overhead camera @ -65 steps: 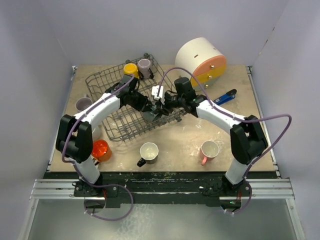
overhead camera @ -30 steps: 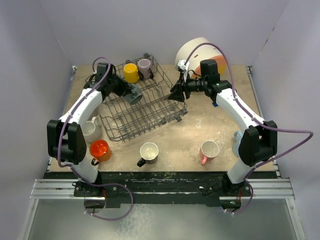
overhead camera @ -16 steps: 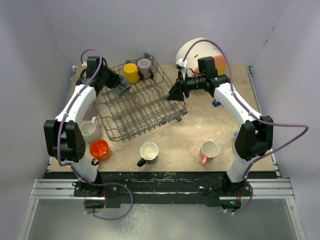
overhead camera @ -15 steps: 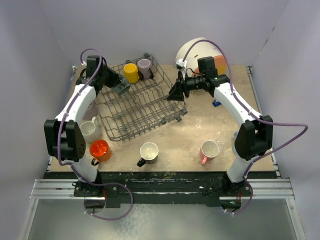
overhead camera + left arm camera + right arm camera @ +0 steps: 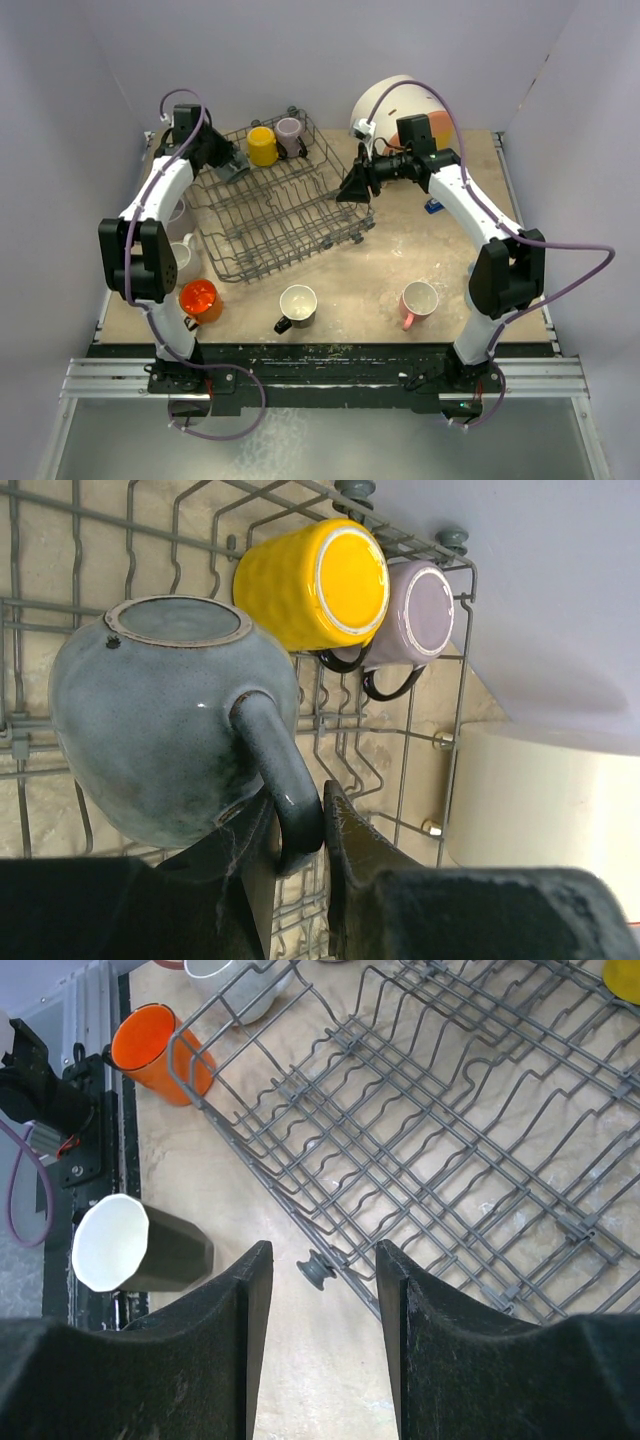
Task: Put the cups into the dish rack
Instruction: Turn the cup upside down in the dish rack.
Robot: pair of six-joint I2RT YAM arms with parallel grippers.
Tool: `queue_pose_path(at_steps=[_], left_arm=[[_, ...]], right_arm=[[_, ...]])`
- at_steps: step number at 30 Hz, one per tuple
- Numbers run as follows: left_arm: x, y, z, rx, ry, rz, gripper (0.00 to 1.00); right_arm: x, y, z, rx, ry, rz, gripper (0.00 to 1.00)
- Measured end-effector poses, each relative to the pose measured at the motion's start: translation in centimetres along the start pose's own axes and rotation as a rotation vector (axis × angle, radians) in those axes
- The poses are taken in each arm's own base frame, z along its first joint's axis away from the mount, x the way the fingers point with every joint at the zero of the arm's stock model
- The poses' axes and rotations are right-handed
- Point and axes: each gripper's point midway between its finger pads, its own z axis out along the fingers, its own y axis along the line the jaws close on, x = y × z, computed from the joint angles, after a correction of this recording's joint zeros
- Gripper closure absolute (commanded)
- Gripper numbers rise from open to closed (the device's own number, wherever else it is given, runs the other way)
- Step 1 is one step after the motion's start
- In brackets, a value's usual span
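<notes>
My left gripper [image 5: 218,160] is shut on the handle of a grey mug [image 5: 235,168], held upside-down over the far-left part of the dish rack [image 5: 297,252]. The left wrist view shows the fingers pinching the handle [image 5: 282,785] of the grey mug [image 5: 165,720]. A yellow mug [image 5: 262,145] and a mauve mug [image 5: 289,133] sit upturned in the rack's far corner. My right gripper [image 5: 350,187] is open and empty above the rack's right edge [image 5: 420,1140]. On the table stand an orange mug [image 5: 199,298], a white mug [image 5: 180,258], a black mug [image 5: 297,305] and a pink mug [image 5: 419,300].
A big white cylinder [image 5: 400,115] with orange and yellow fronts lies at the back right, close behind my right arm. A blue tool [image 5: 435,207] lies partly under that arm. The rack sits skewed on the tan table, with walls close on three sides.
The two grippers met at the grey mug over the rack's front. The left one then carried it to the far left of the rack, and the right one drew back open to the right edge.
</notes>
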Motion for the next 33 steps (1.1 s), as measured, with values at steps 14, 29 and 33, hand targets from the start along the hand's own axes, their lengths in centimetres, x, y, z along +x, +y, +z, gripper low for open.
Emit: queue_pose_path(at_steps=[14,29,33], left_arm=[[-1.6,-0.3,1.9,-0.012,-0.035,0.1,1.0],[-3.0,0.2,3.4,-0.049,-0.069,0.2,1.0],[-3.1,0.8,3.7,-0.07,-0.075,0.231,1.0]], right_arm=[[0.1,-0.6,-0.3,0.01,-0.001,-0.006,0.52],[0.2,-0.8,-0.4,0.015,-0.002,-0.007,0.52],[0.2,-0.8,-0.4,0.016,-0.002,-0.007,0.53]])
